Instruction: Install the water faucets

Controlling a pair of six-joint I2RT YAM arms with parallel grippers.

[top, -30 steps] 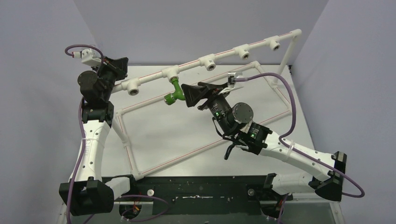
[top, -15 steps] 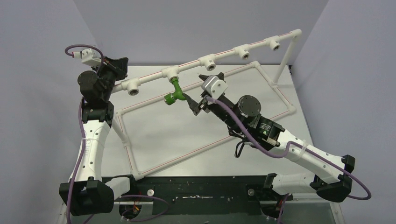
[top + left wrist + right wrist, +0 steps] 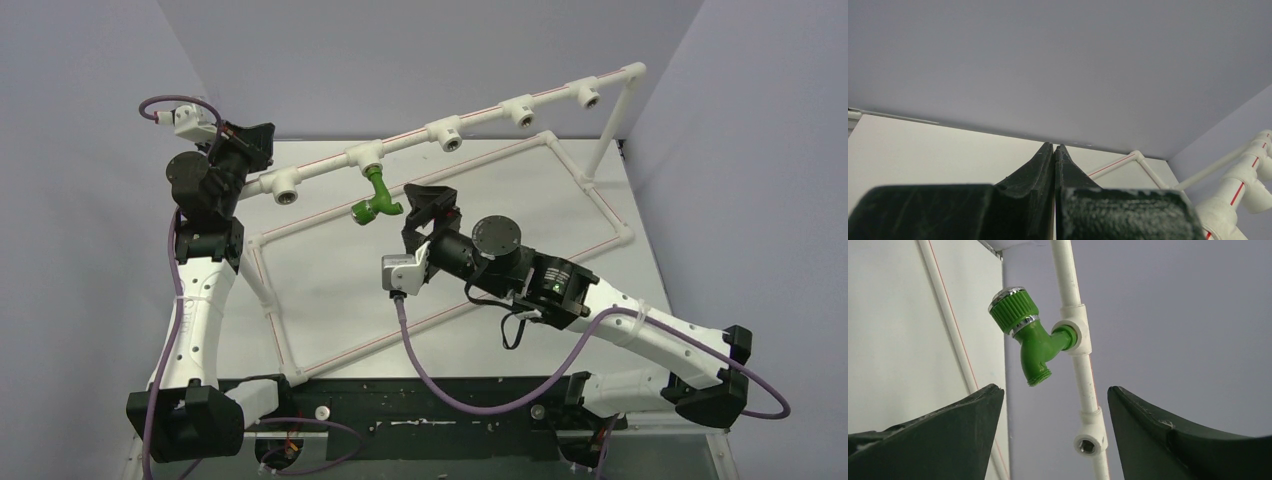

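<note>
Where the right wrist view begins, at its bottom edge, the right gripper [image 3: 1053,390] shows two dark fingers [image 3: 948,435] spread wide, one in each lower corner, with open space between them. Beyond the tips, in the upper middle of that frame, hangs the green tap [image 3: 1035,347]. It sits above the gap, nearer the left finger, and touches neither. Its threaded end is seated in a white tee fitting [image 3: 1075,335] on the pipe rail [image 3: 1064,270], and its ribbed handle points to the upper left. A second tee [image 3: 1090,442] on the same rail shows lower down.

In the top view, the right gripper [image 3: 428,195] lies just to the right of the tap [image 3: 375,200], above the white table [image 3: 330,280].

Farther off, at the upper left of that view, the left gripper [image 3: 252,138] rests by the rail's end, with its fingers [image 3: 1045,160] pressed together.
</note>
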